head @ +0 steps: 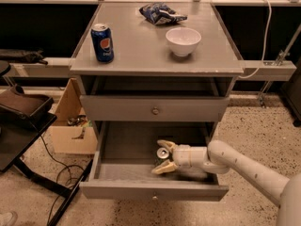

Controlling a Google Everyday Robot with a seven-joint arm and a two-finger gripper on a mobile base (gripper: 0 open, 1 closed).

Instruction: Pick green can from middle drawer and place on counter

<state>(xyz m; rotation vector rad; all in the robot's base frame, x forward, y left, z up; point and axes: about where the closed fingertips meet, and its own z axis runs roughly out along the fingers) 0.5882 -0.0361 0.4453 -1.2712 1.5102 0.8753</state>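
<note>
Camera view: hand inside the open middle drawer, fingers spread either side of the upright green can; contact unclear, probably none yet. Step: grasp. Next: close on can, lift clear of drawer front, carry up to counter.

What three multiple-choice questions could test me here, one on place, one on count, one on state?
1. The green can is: A on the floor; B in the open middle drawer; C in the top drawer.
2. Things on the counter: A one; B three; C five.
3. The gripper is: A open, in the drawer with the can between its fingers; B shut, outside the drawer; C shut, above the counter.
Answers: B, the can stands on the drawer's floor; B, a blue can, a white bowl and a crumpled bag; A, its fingers spread either side of the can.
</note>
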